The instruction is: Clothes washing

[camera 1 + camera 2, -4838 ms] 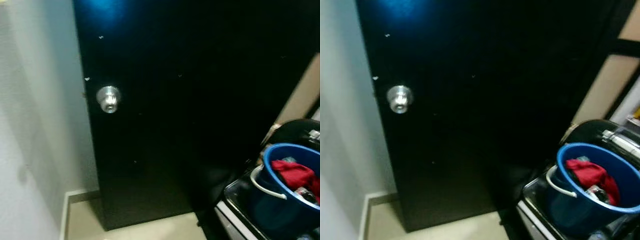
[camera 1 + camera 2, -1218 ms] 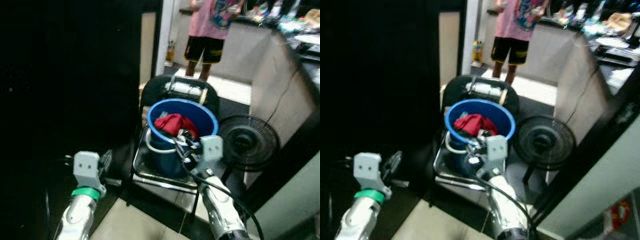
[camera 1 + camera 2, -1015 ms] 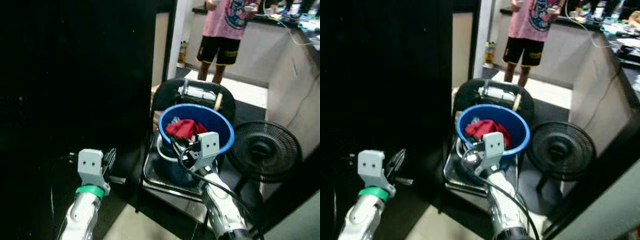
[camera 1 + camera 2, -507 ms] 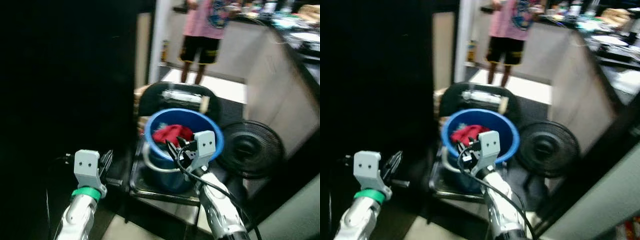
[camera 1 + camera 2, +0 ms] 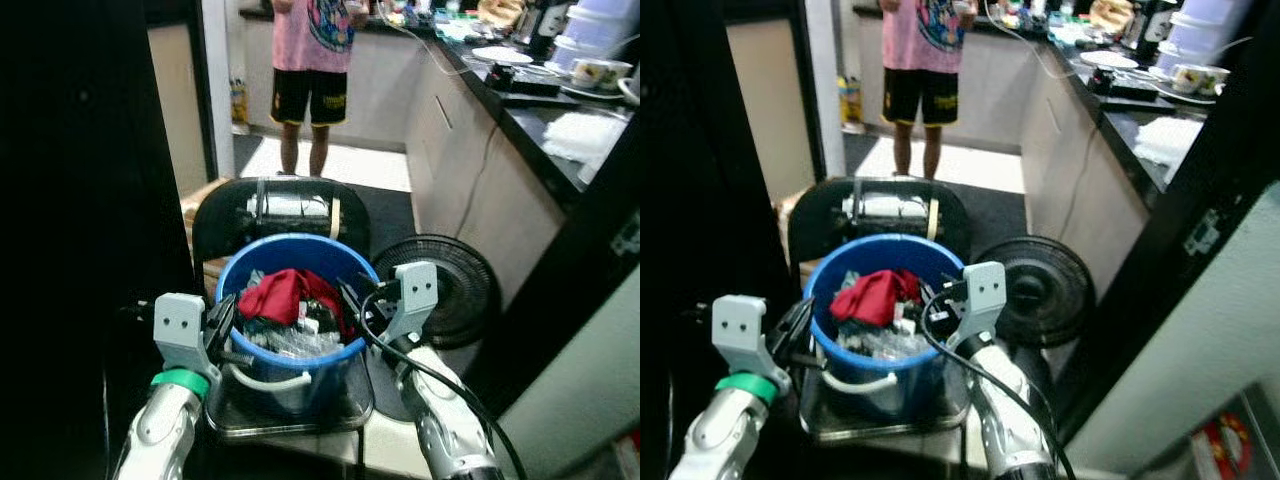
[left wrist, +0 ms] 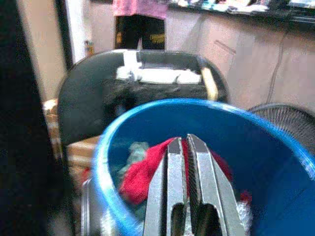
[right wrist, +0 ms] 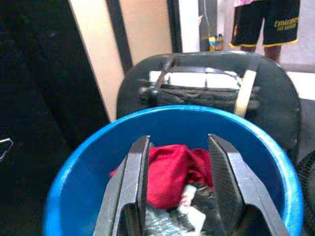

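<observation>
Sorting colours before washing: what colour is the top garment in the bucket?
Red garment, clearest in the right wrist view.

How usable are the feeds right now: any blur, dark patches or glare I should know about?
Left eye view: left side nearly black, blue bucket and red cloth lit and fairly sharp, pale floor beyond a little bright. Left wrist view: soft all over, left gripper fingers clearest. Right wrist view: right gripper and bucket sharp, left edge in deep shadow.

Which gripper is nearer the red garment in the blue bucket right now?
Right, narrowly. The right gripper is open at the bucket's right rim, beside the red garment. The left gripper is shut at the left rim, a little lower and farther off.
</observation>
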`<state>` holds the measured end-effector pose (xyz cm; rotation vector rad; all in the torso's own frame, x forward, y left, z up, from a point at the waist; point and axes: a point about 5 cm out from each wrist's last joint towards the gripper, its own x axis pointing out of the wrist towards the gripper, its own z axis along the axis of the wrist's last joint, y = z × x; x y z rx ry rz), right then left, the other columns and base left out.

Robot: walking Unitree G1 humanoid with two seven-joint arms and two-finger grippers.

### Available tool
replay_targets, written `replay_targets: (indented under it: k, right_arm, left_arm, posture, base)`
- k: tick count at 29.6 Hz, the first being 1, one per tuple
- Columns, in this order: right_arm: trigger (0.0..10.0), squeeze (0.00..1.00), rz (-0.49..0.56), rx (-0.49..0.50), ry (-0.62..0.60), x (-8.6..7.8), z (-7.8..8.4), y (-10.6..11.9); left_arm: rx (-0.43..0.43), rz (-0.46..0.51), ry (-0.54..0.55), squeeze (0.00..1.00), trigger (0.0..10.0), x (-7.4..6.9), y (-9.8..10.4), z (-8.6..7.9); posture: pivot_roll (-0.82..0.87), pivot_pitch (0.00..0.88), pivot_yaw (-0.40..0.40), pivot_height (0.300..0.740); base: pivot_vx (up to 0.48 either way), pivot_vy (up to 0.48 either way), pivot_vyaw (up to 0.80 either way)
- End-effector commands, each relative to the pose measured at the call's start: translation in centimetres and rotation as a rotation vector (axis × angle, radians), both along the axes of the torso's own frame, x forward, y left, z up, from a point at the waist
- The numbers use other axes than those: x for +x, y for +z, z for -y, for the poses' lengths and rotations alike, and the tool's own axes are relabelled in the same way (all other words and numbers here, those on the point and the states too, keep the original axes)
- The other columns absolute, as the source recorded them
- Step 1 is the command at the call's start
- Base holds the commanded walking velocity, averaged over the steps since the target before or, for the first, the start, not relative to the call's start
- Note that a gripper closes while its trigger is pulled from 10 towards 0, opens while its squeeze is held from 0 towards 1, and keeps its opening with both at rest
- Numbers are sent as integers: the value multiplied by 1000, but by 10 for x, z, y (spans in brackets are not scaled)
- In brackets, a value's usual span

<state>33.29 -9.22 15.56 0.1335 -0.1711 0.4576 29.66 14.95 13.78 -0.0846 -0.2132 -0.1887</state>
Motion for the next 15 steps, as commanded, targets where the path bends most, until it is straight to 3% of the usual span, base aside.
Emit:
replay_targets:
  k: [1, 3, 15]
  right_arm:
    - [10000, 0, -1, -4, 23, -1, -3, 3]
    - [10000, 0, 9, -31, 53, -2, -7, 5]
    - [10000, 0, 26, -24, 59, -3, -10, 9]
  left_arm:
    - [9, -22, -7, 0, 10000, -3, -4, 0]
    - [4, -21, -19, 0, 10000, -4, -4, 3]
    - [-11, -20, -24, 0, 10000, -4, -1, 4]
  posture:
    - [-3, 31, -7, 740]
    - [-2, 32, -12, 740]
    - [0, 37, -18, 740]
  base:
    - [349, 0, 581]
    - [343, 0, 800]
    - [339, 0, 0]
